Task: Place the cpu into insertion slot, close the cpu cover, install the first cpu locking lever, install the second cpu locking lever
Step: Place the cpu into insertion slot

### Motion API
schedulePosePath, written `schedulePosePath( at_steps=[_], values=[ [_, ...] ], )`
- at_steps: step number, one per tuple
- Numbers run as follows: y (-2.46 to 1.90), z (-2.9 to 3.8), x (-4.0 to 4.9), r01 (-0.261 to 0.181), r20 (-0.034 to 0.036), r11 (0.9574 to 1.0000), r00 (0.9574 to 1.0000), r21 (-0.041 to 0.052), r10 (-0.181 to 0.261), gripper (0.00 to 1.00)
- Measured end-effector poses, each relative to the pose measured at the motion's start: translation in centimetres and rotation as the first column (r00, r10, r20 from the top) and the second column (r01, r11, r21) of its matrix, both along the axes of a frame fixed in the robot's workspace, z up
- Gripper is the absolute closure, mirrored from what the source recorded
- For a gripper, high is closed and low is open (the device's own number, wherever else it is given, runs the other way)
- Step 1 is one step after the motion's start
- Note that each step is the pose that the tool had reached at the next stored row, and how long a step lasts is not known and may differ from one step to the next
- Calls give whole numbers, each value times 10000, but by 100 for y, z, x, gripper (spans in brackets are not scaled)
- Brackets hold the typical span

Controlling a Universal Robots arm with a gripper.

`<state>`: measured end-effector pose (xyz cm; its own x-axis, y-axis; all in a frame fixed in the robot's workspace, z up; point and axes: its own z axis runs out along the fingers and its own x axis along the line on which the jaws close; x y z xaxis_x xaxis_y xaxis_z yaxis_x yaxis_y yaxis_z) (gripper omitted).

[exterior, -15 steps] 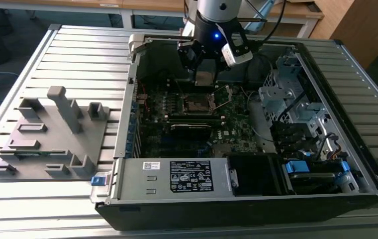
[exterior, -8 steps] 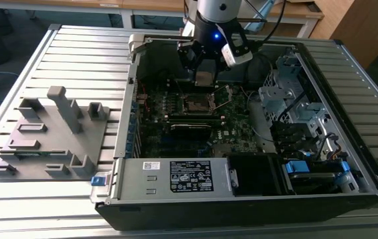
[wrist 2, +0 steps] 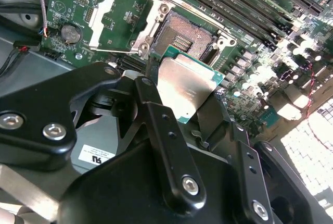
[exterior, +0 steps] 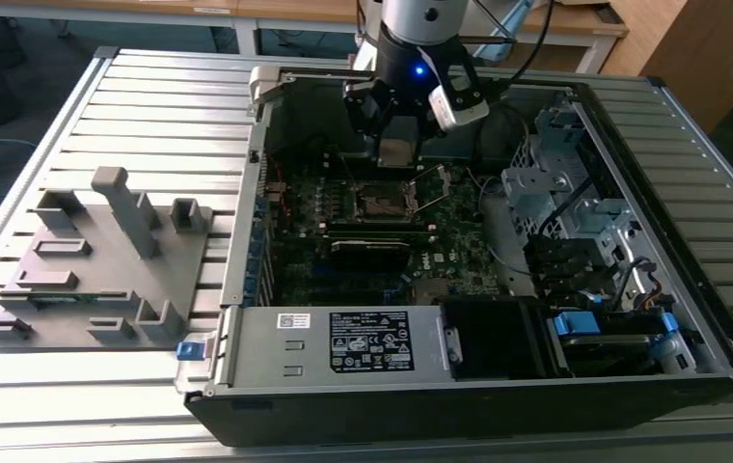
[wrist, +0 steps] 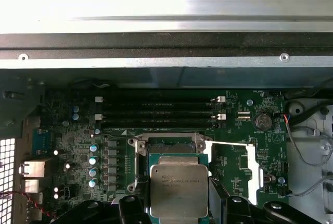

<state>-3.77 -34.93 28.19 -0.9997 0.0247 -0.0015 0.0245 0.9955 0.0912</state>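
Observation:
My gripper (exterior: 396, 145) is shut on the cpu (exterior: 396, 151), a flat silver-grey square chip, and holds it by two opposite edges between black fingers (wrist 2: 156, 114). In both wrist views the cpu (wrist 2: 184, 86) (wrist: 178, 190) hangs a little above the dark green motherboard, just beside the insertion slot (wrist 2: 182, 39) (wrist: 167, 148). That slot (exterior: 384, 201) lies bare, with its dark pin field showing. The cpu cover (wrist 2: 98, 18) (wrist: 251, 172), a thin silver frame, is swung open and lies off to one side of the slot.
Long black memory slots (wrist: 156, 110) (wrist 2: 234, 0) run close to the slot. A coin battery (wrist: 263, 121) and thin wires lie past the cover. The case wall (wrist: 166, 62), drive cage (exterior: 559, 183) and power supply (exterior: 340, 342) ring the board. A grey fixture (exterior: 96, 270) is on the exterior view's left.

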Motion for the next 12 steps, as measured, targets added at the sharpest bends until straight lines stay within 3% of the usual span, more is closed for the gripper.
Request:
schedulePosePath(
  at_steps=[12],
  values=[
    [0, -27, -1, 0, -1, 10000, 10000, -2, 0, 46]
  ],
)
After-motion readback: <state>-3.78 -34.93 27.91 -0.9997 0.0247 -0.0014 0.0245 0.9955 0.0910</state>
